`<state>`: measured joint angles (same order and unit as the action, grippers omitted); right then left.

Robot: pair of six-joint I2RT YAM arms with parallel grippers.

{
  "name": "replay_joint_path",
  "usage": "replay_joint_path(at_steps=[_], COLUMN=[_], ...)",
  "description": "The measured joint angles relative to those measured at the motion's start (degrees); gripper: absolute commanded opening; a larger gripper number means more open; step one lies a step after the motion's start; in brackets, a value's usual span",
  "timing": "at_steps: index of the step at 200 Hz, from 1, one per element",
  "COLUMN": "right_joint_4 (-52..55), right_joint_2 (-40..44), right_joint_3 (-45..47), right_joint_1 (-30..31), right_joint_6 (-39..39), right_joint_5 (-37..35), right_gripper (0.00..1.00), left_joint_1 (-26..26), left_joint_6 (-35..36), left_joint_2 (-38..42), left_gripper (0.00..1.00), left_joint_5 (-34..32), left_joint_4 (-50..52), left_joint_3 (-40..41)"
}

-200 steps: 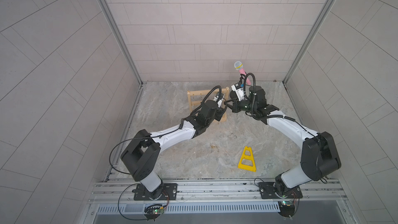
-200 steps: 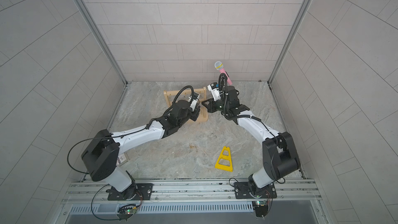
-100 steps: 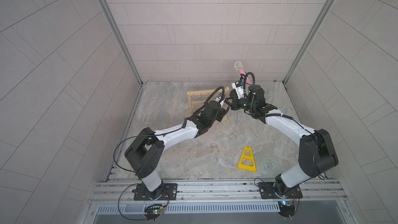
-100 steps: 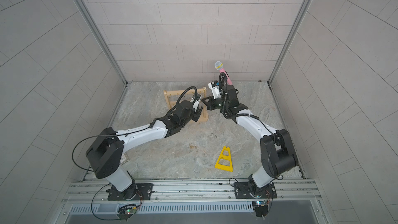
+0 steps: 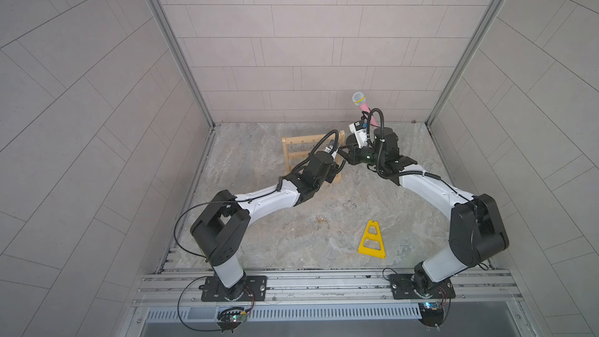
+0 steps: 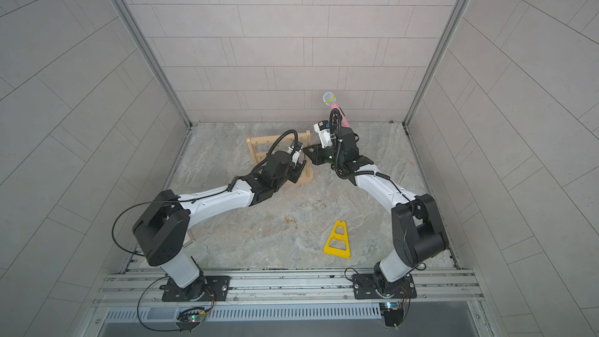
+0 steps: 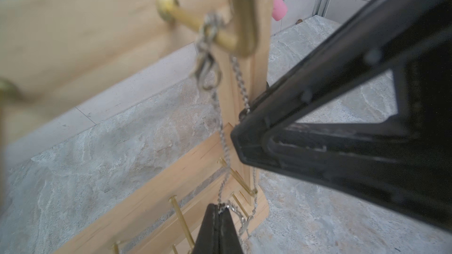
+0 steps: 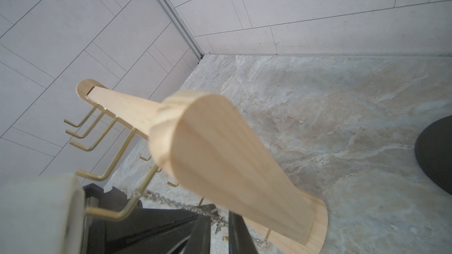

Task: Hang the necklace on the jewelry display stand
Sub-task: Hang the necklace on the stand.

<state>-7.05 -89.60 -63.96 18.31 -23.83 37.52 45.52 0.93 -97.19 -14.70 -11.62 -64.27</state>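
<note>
The jewelry display stand (image 5: 304,140) stands upright near the far edge of the tabletop (image 5: 259,222), a little left of its middle. The necklace (image 7: 208,69) is already draped over a gold hook (image 7: 193,24) on the top bar, beside the right post, with its clasp hanging just under the hook. Both strands run down in front of the lower bars.

The left gripper (image 7: 218,212) is clamped on the chain low down, close to the lowest row of hooks. The right gripper (image 8: 220,223) has its jaws narrowly parted, with the chain lying at their tips. Whether a link is caught there I cannot tell.

The main risk seems to be the letting go. If the left gripper draws back before it opens, the taut strand could slide along the hook and over its upturned end, dropping the necklace. It could also tug the light stand over. A link snagged on a right fingertip would likely do the same as that arm backs off.

The slack lower part hangs among the lower hooks, so it could catch there and sit crooked when freed. The right arm also works close to the pink microphone (image 5: 363,105) and its black base (image 8: 435,152), and a wide retreat might knock it.
</note>
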Motion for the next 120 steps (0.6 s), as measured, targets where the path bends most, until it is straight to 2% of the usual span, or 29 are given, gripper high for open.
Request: replay_joint_path(at_steps=[44, 83, 120], right_joint_4=[0.04, 0.02, 0.02], right_joint_2=[0.00, 0.00, 0.00], right_joint_3=[0.02, 0.02, 0.07], right_joint_1=[0.00, 0.00, 0.00], right_joint_6=[0.02, 0.02, 0.00], right_joint_5=[-0.39, -0.42, -0.52], right_gripper=[0.19, 0.19, 0.19], left_joint_1=[0.00, 0.00, 0.02], left_joint_6=[-0.02, -0.17, -0.50], left_joint_2=[-0.26, -0.31, -0.31], left_gripper=[0.06, 0.18, 0.20], left_joint_5=[-0.20, -0.39, -0.72], left_joint_4=[0.74, 0.96, 0.98], left_joint_3=[0.00, 0.00, 0.00])
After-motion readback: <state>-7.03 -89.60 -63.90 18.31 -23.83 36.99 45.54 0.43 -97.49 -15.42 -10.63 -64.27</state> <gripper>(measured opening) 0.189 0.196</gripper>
